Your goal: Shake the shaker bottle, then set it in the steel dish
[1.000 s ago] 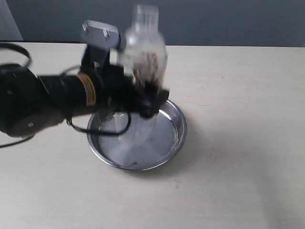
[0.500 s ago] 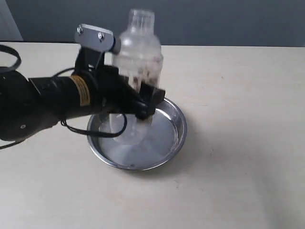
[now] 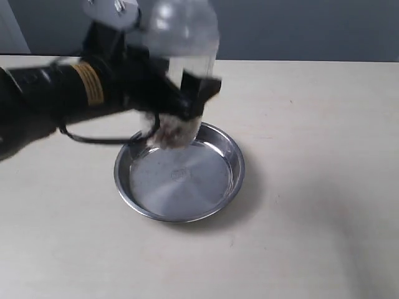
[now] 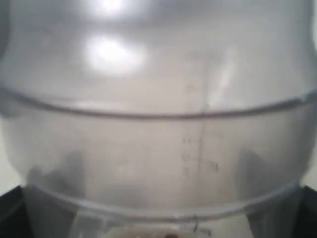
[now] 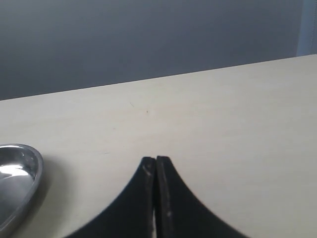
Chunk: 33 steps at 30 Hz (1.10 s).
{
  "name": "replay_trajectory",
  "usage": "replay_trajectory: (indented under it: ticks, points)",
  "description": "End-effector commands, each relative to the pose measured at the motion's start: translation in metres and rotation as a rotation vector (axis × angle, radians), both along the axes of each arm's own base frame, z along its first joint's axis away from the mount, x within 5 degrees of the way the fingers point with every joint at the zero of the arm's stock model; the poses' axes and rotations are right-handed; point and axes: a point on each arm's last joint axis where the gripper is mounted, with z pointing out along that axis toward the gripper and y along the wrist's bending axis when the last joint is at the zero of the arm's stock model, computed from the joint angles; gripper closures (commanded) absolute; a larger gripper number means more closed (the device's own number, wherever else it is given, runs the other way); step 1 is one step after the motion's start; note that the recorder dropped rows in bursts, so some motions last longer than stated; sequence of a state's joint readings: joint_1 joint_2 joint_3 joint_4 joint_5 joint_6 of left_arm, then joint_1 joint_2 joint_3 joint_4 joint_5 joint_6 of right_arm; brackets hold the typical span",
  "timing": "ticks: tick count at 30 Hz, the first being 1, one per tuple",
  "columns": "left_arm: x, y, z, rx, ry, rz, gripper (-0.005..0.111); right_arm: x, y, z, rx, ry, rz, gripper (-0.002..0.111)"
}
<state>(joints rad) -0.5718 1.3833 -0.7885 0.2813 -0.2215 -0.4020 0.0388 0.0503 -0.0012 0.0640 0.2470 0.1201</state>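
The shaker bottle [image 3: 179, 56] hangs upright and motion-blurred above the steel dish [image 3: 232, 180], its cap cut off by the frame's top edge. Brown beads and white grains sit blurred at its base. My left gripper [image 3: 187, 103] is shut on the bottle around its lower body. In the left wrist view the frosted bottle [image 4: 158, 124] fills nearly the whole picture. The dish stands bare on the table beneath. My right gripper [image 5: 156, 161] is shut with nothing in it, well above the table to the right of the dish [image 5: 20, 173]; it is out of the exterior view.
The light wooden table [image 3: 312, 124] stretches wide to the right and front of the dish. A dark grey wall [image 3: 299, 28] runs behind the far edge. My left arm [image 3: 56, 99] reaches in from the left, with a black cable hanging near the dish's rim.
The left gripper has lifted the bottle up and clear of the dish; a second ago its base hung lower, just above the dish. The beads have dropped to the bottom.
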Motion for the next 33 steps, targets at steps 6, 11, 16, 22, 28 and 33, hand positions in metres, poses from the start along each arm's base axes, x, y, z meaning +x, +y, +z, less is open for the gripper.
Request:
replay_trajectory:
  ticks: [6,11,16,22,28,33]
  points:
    - [-0.005,-0.001,0.05,-0.095,-0.204,-0.026,0.106,0.0,0.0,0.0,-0.005,-0.009,0.001,0.109]
    - [-0.001,0.001,-0.011,0.03,0.079,0.029,0.106,0.0,0.0,0.0,-0.005,-0.009,0.001,0.109]
    - [-0.007,0.002,0.033,-0.065,-0.127,-0.009,0.106,0.0,0.0,0.0,-0.005,-0.009,0.001,0.109]
    - [-0.009,0.006,-0.032,0.037,0.123,0.043,0.106,0.0,0.0,0.0,-0.005,-0.009,0.001,0.109]
    - [-0.013,0.008,0.059,-0.102,-0.248,0.0,0.106,0.0,0.0,0.0,-0.005,-0.009,0.001,0.109]
    - [-0.009,0.006,-0.05,0.022,0.206,0.079,0.106,0.0,0.0,0.0,-0.005,-0.009,0.001,0.109]
